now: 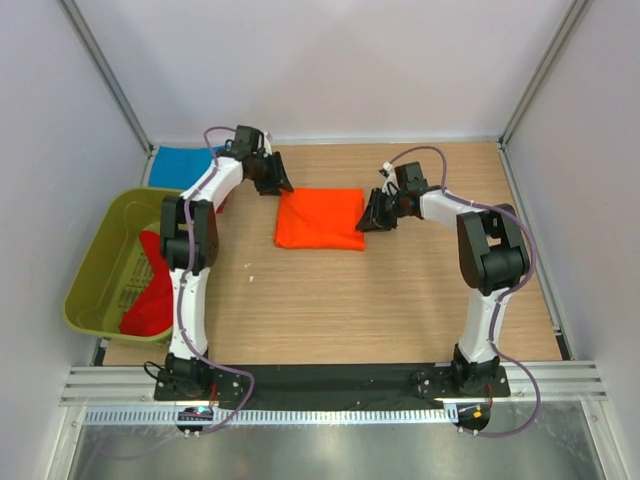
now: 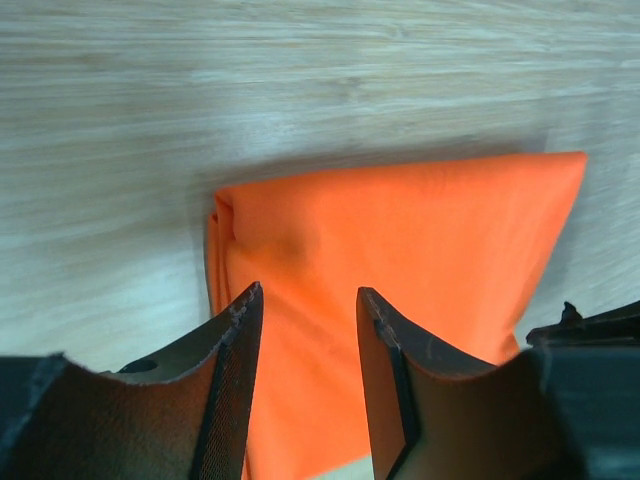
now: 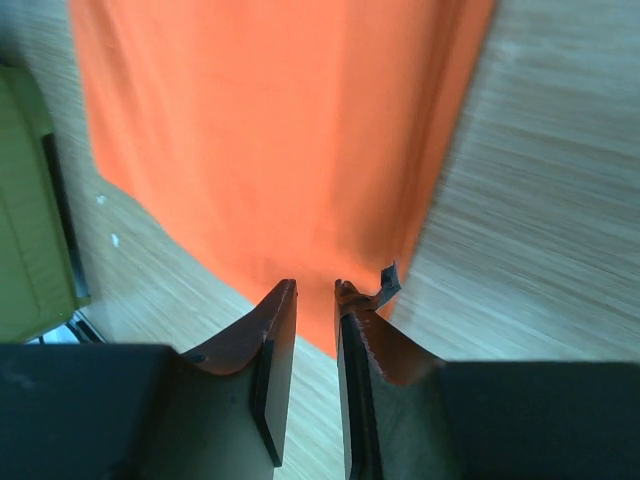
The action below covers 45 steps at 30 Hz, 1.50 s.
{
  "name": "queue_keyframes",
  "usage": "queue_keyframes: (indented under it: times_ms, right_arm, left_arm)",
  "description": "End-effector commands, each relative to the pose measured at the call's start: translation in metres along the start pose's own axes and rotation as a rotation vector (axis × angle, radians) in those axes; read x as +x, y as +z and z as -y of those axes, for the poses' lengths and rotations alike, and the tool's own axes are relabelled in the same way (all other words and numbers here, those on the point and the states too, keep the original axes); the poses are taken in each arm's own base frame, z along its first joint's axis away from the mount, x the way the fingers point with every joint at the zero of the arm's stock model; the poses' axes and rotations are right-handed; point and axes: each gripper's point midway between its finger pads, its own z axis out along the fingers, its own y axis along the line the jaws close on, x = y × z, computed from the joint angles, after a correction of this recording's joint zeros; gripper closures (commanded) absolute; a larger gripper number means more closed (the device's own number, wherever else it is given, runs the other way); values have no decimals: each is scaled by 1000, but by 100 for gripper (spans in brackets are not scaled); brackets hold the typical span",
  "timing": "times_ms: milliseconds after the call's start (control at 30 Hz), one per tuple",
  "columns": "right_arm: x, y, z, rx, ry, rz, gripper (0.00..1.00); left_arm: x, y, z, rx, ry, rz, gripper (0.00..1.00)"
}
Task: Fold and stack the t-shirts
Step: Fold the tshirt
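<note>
A bright orange t-shirt [image 1: 320, 218] lies folded into a flat rectangle on the wooden table, mid-back. My left gripper [image 1: 272, 178] hovers at its back left corner. In the left wrist view its jaws [image 2: 308, 295] stand open above the orange cloth [image 2: 400, 250] with nothing between them. My right gripper [image 1: 378, 213] sits at the shirt's right edge. Its jaws [image 3: 316, 287] are open only a narrow gap over the shirt's corner [image 3: 270, 140] and hold nothing. A blue t-shirt [image 1: 178, 165] lies at the back left. A red t-shirt [image 1: 152, 290] lies in the tub.
The olive-green plastic tub [image 1: 92, 268] stands at the left table edge, beside the left arm. Grey walls close in the table at the back and both sides. Bare wood [image 1: 350, 300] stretches in front of the orange shirt.
</note>
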Motion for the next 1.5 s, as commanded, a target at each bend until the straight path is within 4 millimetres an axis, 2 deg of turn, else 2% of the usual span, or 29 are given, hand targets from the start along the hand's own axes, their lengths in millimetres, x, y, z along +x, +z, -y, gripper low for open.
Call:
queue_keyframes:
  times_ms: [0,67,100,133,167,200,233,300,333,367,400,433,533,600,733,800,933,1000,1067,1100,1133,1267,1300,1467]
  right_arm:
    - [-27,-26,-55,-91,-105,72,71]
    - [-26,-21,-72,-149,-123,55,71]
    - [-24,-12,-79,-173,-112,46,71]
    - [-23,-8,-86,-203,-111,40,72]
    - [-22,-4,-93,-242,-108,25,73]
    - [-17,7,-97,-265,-86,0,76]
    - [-19,11,-103,-287,-86,-3,76]
    - [-17,19,-114,-346,-65,-19,77]
    - [-11,30,-108,-346,-41,-39,78]
    - [-8,34,-106,-356,-33,-53,78]
    - [-6,39,-103,-360,-33,-57,78]
    - [3,48,-92,-346,-17,-85,78]
    - [16,56,-79,-326,-28,-124,79]
    - [21,58,-74,-314,-30,-143,79]
    - [18,51,-76,-302,-44,-140,79]
    - [13,39,-87,-312,-57,-122,78]
    - [-5,23,-90,-268,-64,-51,77]
    - [-17,23,-76,-206,-49,-9,77]
    - [-35,20,-59,-179,-8,39,77]
    - [-46,19,-56,-185,-8,76,78]
    - [-57,19,-44,-178,35,98,78]
    - [-86,23,-30,-196,80,135,78]
    - [-96,23,-30,-204,79,149,78]
    - [-105,42,-2,-171,144,152,78]
  left_arm:
    - [-23,-67,36,2,49,93,56]
    - [-15,-83,38,-22,52,95,55]
    - [-9,-87,37,-34,46,85,55]
    - [7,-84,32,-45,35,51,55]
    - [10,-94,35,-43,34,57,55]
    - [16,-94,35,-43,28,50,55]
    - [33,-90,26,-57,11,15,55]
    - [46,-87,18,-95,-14,4,55]
    - [52,-84,16,-96,-30,-1,55]
    - [71,-75,8,-102,-47,-42,55]
    - [73,-71,5,-105,-51,-38,55]
    - [79,-67,1,-115,-58,-50,55]
    - [90,-57,-19,-180,-67,-78,55]
    - [94,-52,-22,-179,-74,-96,56]
    - [92,-60,-7,-109,-36,-94,55]
    - [92,-65,-4,-94,-1,-95,52]
    - [105,-65,-1,-57,0,-150,50]
    - [113,-62,-3,-62,3,-167,55]
    - [125,-62,-8,-71,4,-186,59]
    - [128,-62,-8,-74,9,-187,65]
    - [129,-62,-8,-75,11,-181,66]
    - [132,-63,-15,-120,10,-166,67]
    - [132,-61,-23,-159,9,-165,68]
    - [143,-55,-49,-281,-18,-193,76]
